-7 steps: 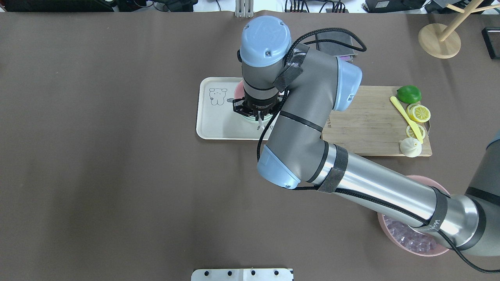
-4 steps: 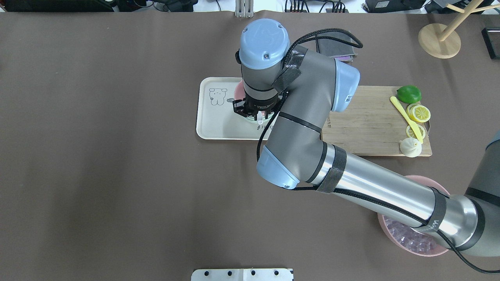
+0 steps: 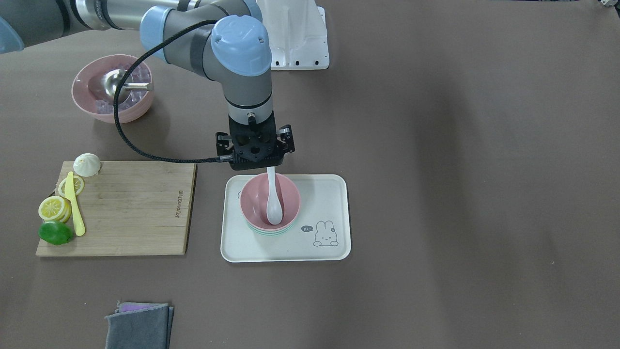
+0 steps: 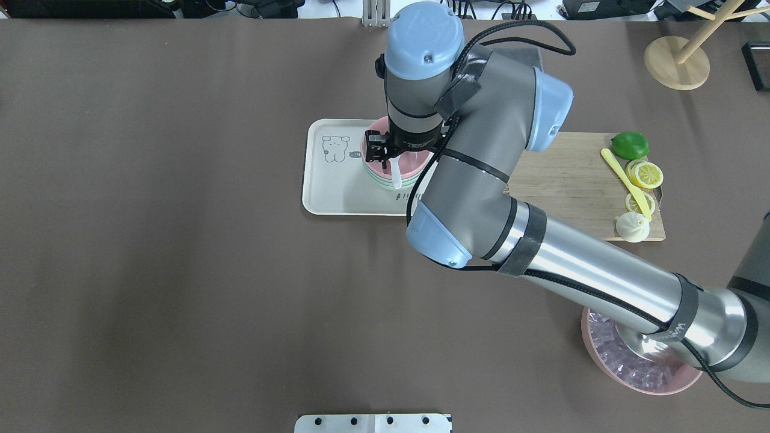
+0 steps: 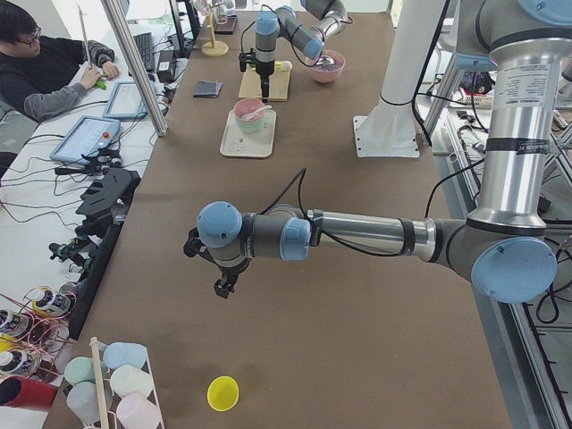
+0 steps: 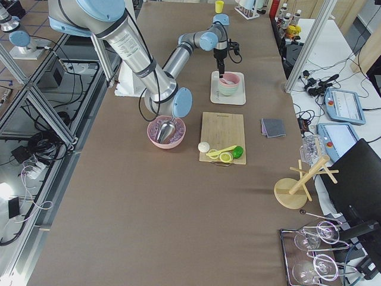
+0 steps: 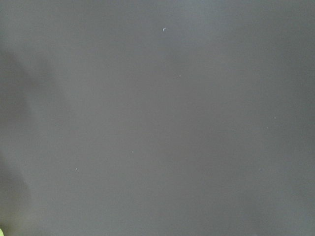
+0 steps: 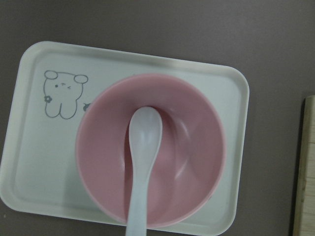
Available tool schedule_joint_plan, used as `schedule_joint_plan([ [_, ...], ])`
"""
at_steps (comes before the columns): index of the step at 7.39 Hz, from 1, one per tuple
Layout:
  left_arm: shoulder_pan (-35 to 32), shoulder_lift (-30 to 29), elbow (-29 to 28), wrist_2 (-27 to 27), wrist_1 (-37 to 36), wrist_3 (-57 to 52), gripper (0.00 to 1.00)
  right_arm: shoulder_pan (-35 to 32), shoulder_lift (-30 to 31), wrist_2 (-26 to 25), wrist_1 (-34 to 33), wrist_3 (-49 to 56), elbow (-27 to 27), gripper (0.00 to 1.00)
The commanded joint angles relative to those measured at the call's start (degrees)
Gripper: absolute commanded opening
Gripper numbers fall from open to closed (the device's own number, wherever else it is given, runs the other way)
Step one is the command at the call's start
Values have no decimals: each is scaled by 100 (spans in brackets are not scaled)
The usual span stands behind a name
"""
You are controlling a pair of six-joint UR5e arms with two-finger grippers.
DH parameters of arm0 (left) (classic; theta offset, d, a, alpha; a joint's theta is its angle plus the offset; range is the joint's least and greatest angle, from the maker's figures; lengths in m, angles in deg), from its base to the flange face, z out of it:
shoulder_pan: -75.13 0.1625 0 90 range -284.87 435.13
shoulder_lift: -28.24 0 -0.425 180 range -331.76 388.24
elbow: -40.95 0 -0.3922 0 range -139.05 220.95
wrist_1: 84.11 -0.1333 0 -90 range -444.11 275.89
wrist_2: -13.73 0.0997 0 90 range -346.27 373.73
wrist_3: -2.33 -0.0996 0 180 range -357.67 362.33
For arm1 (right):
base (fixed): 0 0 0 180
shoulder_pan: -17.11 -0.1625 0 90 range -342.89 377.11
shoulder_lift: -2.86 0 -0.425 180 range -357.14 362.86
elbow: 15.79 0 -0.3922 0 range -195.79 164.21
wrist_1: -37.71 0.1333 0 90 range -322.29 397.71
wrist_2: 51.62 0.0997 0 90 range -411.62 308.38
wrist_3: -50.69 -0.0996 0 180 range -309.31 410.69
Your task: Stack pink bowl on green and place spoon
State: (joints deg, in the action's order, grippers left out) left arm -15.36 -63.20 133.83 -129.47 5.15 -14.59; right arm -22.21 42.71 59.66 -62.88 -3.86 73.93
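Observation:
The pink bowl (image 3: pixel 256 198) sits stacked in the green bowl (image 3: pixel 266 232) on the white tray (image 3: pixel 319 194). The white spoon (image 3: pixel 273 203) lies in the pink bowl, its handle leaning on the rim toward the robot; it fills the right wrist view (image 8: pixel 142 162). My right gripper (image 3: pixel 255 164) hovers just above the handle end with its jaws spread open and empty. My left gripper (image 5: pixel 219 284) shows only in the exterior left view, low over bare table far from the tray; it is empty, but I cannot tell whether it is open.
A wooden cutting board (image 3: pixel 131 203) beside the tray carries a lime (image 3: pixel 55 232), lemon slices, a yellow knife and a dumpling. A larger pink bowl of ice cubes with a metal scoop (image 3: pixel 111 89) stands near the robot's base. Grey cloths (image 3: pixel 138 327) lie at the far edge.
My right gripper has lifted off the bowls and shifted toward the far side. The spoon stays lying in the pink bowl.

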Motion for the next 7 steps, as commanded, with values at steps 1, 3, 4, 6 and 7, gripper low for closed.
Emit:
schedule_joint_plan([
  [1,-117,405,377,404,-5,1123,99,-687,293,437,5,319,54,100],
  [3,-161,776,914,757,-58,1226,99,-1530,697,1041,5,1030,116,100],
  [4,-170,847,960,767,-93,1217,99,-1995,995,1306,5,1738,194,100],
  [6,-170,918,977,1099,-84,1173,99,-2831,1802,1799,-4,2515,492,100],
  [7,-170,909,1030,1014,-102,1182,99,-3174,2407,1862,-39,3389,746,100],
])
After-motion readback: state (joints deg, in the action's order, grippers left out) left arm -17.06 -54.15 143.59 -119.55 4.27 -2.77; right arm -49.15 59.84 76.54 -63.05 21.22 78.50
